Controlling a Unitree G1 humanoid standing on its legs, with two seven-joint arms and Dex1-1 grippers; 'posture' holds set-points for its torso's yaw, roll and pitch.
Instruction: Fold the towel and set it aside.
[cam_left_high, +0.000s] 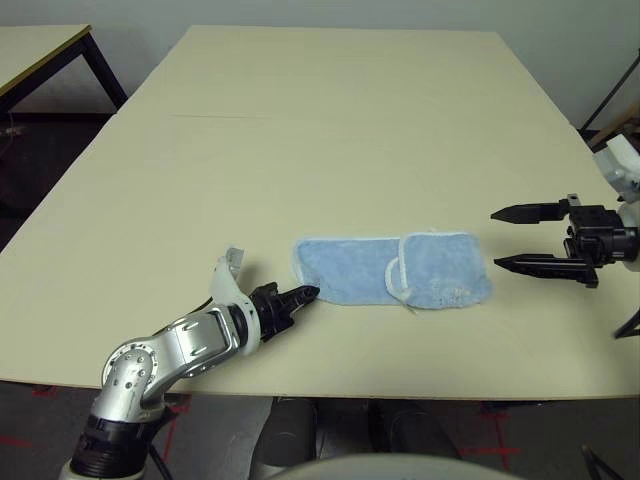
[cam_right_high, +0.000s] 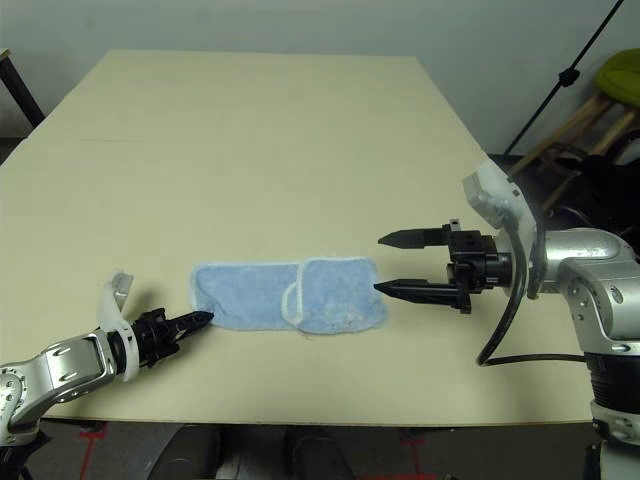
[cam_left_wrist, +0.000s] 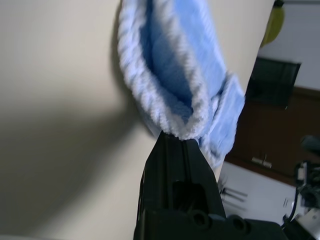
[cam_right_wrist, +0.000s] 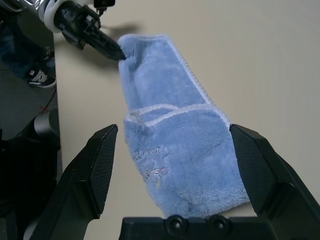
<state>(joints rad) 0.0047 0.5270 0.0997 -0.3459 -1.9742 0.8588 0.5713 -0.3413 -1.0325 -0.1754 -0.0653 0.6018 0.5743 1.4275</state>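
I see the towel (cam_left_high: 392, 270) lying part-folded near the front edge of the bare cream table (cam_left_high: 320, 130), my left gripper (cam_left_high: 303, 294) pinching its left corner, my right gripper (cam_right_high: 392, 264) spread wide just beside its right end.
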